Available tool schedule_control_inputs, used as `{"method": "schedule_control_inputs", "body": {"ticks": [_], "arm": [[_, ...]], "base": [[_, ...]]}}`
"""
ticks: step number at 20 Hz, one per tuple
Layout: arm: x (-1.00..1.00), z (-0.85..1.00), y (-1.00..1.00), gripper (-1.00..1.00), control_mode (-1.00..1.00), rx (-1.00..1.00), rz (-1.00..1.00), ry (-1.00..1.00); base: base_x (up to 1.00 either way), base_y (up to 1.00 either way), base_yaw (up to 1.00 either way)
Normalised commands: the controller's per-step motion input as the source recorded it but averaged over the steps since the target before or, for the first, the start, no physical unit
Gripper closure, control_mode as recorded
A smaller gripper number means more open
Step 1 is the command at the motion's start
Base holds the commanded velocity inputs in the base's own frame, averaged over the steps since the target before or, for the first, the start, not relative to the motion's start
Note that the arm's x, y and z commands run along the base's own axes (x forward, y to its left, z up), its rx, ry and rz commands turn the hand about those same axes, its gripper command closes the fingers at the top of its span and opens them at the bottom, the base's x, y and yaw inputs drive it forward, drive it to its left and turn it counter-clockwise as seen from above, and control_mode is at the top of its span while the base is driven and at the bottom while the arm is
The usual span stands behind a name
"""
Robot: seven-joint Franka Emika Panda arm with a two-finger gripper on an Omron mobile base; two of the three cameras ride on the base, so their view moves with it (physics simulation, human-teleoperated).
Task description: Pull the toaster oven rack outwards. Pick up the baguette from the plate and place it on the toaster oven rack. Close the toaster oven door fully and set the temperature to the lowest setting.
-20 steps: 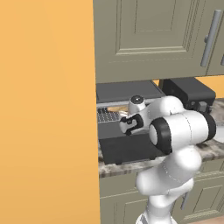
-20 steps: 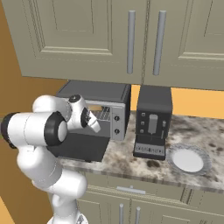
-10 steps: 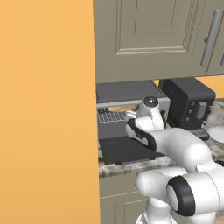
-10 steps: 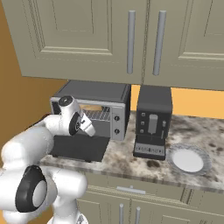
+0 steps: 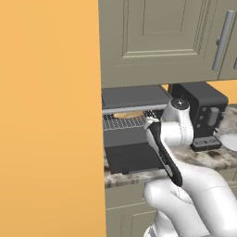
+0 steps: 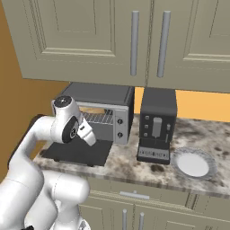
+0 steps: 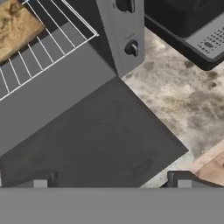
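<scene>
The toaster oven door point(image 7: 100, 144) lies folded down flat before the toaster oven point(image 6: 101, 96), baguette point(image 7: 15, 26) on the rack point(image 7: 48, 43). The gripper's point(image 7: 111, 180) fingers stand apart, empty. Door looks stiff and hinged; its handle is probably the place to lift.

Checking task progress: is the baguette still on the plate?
No, the plate is bare and the baguette lies on the toaster oven rack.

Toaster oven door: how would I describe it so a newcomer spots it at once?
On the counter, left of the tall black coffee machine, sits the low grey toaster oven. Its door is the dark flat panel folded down in front of it, lying level, below the wire rack holding the baguette.
</scene>
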Motion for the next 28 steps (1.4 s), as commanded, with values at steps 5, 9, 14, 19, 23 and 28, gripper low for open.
{"method": "schedule_control_inputs", "body": {"ticks": [5,9,14,19,23,28], "arm": [[-0.27,0.03,-0.69,-1.00,-1.00,0.13,-0.05,0.13],[-0.39,-0.17,-0.45,-1.00,-1.00,0.19,-0.02,0.00],[-0.41,-0.38,-0.25,-1.00,-1.00,0.20,-0.01,-0.05],[-0.24,-0.46,-0.01,-1.00,-1.00,0.17,-0.03,-0.14],[0.00,-0.37,0.00,-1.00,-1.00,0.16,-0.06,-0.17],[0.14,-0.27,0.00,-1.00,-1.00,0.13,-0.10,-0.11]], "base": [[0.00,0.00,0.00],[0.00,0.00,0.00],[0.00,0.00,0.00],[0.00,0.00,0.00],[0.00,0.00,0.00],[0.00,0.00,0.00]]}}
